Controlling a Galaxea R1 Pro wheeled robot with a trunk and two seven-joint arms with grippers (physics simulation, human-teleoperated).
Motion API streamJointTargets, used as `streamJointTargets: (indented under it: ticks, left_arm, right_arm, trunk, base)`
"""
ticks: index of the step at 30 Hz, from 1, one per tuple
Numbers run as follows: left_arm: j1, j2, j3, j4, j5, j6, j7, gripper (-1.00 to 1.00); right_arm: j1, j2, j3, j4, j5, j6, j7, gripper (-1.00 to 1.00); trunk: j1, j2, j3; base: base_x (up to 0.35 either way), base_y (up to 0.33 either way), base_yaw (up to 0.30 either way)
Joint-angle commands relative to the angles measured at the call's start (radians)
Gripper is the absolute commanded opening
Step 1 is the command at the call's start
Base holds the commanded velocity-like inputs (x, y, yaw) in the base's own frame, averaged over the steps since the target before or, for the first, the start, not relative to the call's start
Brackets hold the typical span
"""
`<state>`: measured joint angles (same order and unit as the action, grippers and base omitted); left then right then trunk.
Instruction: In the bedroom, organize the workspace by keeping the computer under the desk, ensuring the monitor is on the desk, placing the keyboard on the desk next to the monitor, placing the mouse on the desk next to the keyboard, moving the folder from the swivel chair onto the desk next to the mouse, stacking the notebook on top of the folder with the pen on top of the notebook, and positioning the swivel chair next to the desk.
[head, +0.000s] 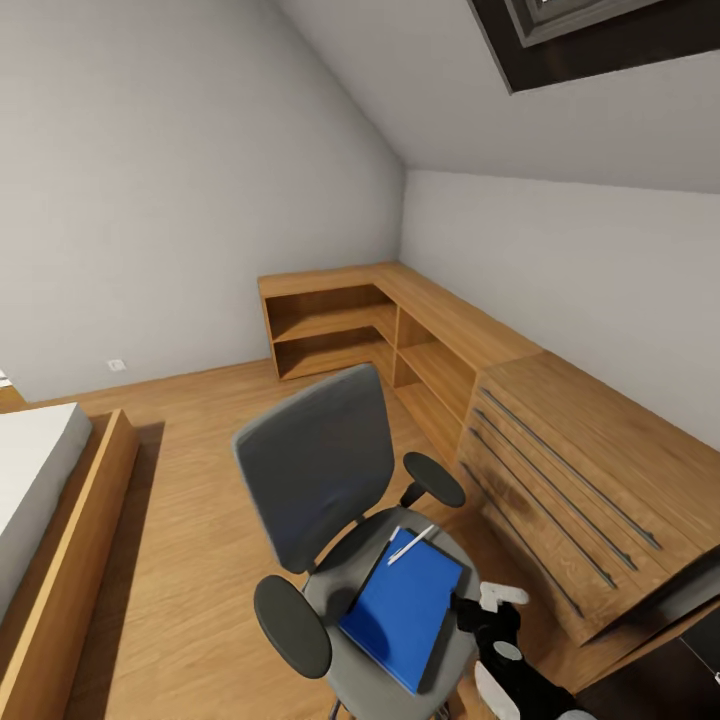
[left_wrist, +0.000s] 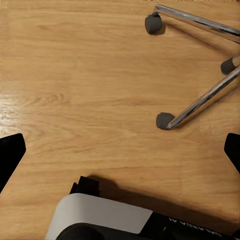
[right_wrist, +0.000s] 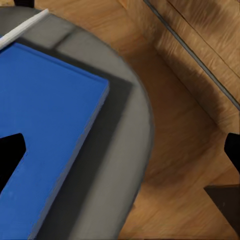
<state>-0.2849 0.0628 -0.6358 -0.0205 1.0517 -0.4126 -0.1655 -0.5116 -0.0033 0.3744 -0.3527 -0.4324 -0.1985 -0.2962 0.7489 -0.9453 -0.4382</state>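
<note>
Your right gripper (head: 478, 607) sits at the lower right of the head view, just beside the seat edge of the swivel chair (head: 318, 470), its dark fingertips (right_wrist: 11, 150) spread wide apart and holding nothing; your left gripper (left_wrist: 120, 150) likewise stands wide open, pointing down at bare wooden floor (left_wrist: 75, 75) near the chair's chrome castor legs. The flat bright-blue folder (head: 405, 606) lies on the grey seat below center, a slim white pen (head: 411, 546) at its upper edge. The light wooden chest (head: 590, 480) with long bar handles stands close on the right; open floor lies at left, toward the bed (head: 40, 500).
</note>
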Motion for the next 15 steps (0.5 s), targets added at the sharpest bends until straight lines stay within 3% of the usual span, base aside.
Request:
streamJointTargets:
  ticks: [1, 4, 15]
  left_arm:
    - [0.000, 0.000, -0.005, 0.001, 0.011, -0.002, -0.006, 1.00]
    - [0.000, 0.000, -0.005, 0.001, 0.014, -0.002, -0.006, 1.00]
    - [0.000, 0.000, -0.004, 0.001, 0.016, -0.003, -0.006, 1.00]
  right_arm:
    - [-0.001, -0.002, 0.008, -0.022, -0.010, 0.022, -0.006, 1.00]
    - [-0.005, -0.005, 0.008, -0.089, -0.010, 0.106, -0.006, 1.00]
    - [-0.074, 0.024, 0.012, -0.120, -0.008, 0.139, -0.002, 1.00]
  trunk:
    - [0.000, -0.001, -0.001]
    - [0.000, -0.001, -0.001]
    - [0.000, -0.001, -0.001]
  base:
    - [0.000, 0.000, 0.000]
    - [0.014, 0.008, 0.000]
    - [0.188, 0.167, 0.000]
